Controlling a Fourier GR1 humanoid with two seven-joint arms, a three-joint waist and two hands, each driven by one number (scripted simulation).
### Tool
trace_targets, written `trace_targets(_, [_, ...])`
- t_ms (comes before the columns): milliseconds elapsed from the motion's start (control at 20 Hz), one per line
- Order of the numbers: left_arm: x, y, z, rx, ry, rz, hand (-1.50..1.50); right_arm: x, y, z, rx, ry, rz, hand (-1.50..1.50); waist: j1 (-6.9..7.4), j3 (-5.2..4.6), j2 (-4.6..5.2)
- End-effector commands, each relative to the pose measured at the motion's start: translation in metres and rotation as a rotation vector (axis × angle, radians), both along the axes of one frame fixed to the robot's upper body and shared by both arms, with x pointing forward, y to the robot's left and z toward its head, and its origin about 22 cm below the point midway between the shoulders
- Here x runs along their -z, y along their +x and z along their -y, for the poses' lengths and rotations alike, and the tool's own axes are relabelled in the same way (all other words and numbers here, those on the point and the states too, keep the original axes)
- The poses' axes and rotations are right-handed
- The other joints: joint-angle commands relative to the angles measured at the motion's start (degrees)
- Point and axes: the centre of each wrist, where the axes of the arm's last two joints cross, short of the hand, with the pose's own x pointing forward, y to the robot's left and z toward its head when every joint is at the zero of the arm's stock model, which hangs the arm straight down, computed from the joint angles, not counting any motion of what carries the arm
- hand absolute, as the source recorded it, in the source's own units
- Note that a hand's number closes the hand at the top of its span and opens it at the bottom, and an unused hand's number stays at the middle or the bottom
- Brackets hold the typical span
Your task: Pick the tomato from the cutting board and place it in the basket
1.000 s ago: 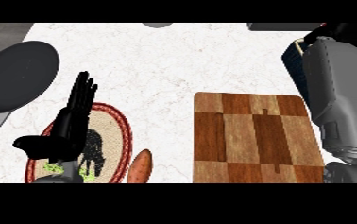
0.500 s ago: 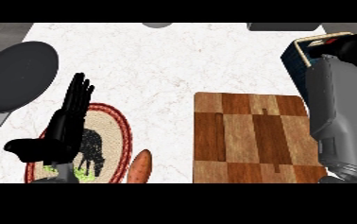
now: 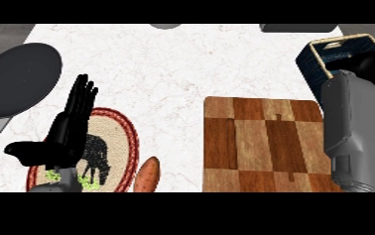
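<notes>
Here, the wooden cutting board (image 3: 262, 145) is lying bare of any tomato in the head view, and the fruit itself is showing nowhere on the marble counter (image 3: 183, 60). The robot's right forearm (image 3: 350, 130) is reaching along the board's right edge toward the dark basket (image 3: 330, 55) at the counter's far right corner, its hand hidden beyond the arm, so whether those fingers are curling round the tomato cannot be told; if so, that is only a guess. The left hand (image 3: 66, 130) is resting open at the lower left, fingers straight and up, holding nothing, above a red-rimmed placemat (image 3: 124, 130) bearing a dark animal figure. An orange carrot-like vegetable (image 3: 147, 175) is lying just beside the placemat, and a dark round pan (image 3: 26, 78) is sitting at the left edge. A tomato would likely be handling as light, smooth, a little slippery and easily bruised, best cupped around its widest part rather than pinched.
</notes>
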Motion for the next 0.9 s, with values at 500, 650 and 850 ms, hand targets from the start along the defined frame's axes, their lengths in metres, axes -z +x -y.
trace_targets(500, [-0.008,-0.005,0.007,-0.008,0.002,0.009,0.00,-0.045,-0.017,-0.004,0.155,-0.260,0.233,-1.50,-0.12,-0.06,-0.33])
trace_targets(650, [0.002,0.002,0.010,-0.015,0.005,0.003,0.00,-0.054,-0.024,-0.013,0.194,-0.256,0.209,-1.50,-0.50,-0.07,-0.28])
trace_targets(850, [0.000,-0.001,0.004,0.004,-0.006,-0.021,0.00,-0.066,-0.047,-0.016,0.277,-0.266,0.246,-1.50,-0.78,-0.07,-0.46])
